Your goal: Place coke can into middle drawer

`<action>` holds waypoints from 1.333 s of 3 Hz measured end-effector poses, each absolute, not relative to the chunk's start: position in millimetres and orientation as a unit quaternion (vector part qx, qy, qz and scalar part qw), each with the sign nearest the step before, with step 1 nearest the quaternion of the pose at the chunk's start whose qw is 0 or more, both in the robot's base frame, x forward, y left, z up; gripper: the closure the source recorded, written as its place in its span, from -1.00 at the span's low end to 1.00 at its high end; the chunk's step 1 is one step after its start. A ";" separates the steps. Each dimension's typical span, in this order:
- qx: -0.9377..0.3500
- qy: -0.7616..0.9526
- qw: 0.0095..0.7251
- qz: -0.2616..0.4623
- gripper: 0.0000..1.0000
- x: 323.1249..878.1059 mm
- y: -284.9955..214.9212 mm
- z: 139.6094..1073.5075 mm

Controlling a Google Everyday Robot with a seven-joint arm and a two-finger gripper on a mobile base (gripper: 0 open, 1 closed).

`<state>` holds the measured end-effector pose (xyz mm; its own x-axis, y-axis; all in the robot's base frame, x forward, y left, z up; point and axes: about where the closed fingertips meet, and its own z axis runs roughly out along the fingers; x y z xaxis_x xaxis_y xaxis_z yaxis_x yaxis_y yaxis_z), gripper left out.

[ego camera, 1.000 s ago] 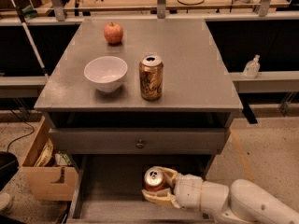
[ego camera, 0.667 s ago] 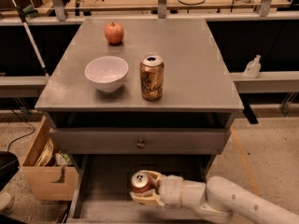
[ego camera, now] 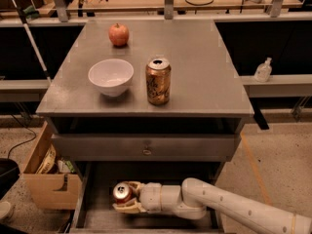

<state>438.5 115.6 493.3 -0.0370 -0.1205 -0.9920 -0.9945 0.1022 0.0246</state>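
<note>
Down in drawer (ego camera: 165,177) — pincer (ego camera: 125,202) round can (ego camera: 122,191)

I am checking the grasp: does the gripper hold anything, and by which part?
Yes. The gripper holds the coke can by its side, jaws around the body, inside the middle drawer.

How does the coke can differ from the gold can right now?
The coke can is red; the gold can is gold-brown. The coke can sits low inside the middle drawer; the gold can stands on the cabinet top beside the bowl. The coke can is clamped in the gripper, which reaches into the drawer; the gold can stands free. Both are soda cans with silver tops showing.
</note>
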 end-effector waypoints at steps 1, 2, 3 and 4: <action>-0.503 0.544 0.479 0.471 1.00 445.2 149.1 466.7; -0.506 0.538 0.472 0.481 1.00 447.9 172.3 444.2; -0.510 0.546 0.465 0.475 1.00 449.8 181.5 423.8; -0.510 0.545 0.465 0.476 0.62 448.8 182.4 425.2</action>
<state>448.8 182.4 425.2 -0.0474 -0.1137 -0.9924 -0.9987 0.0258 0.0447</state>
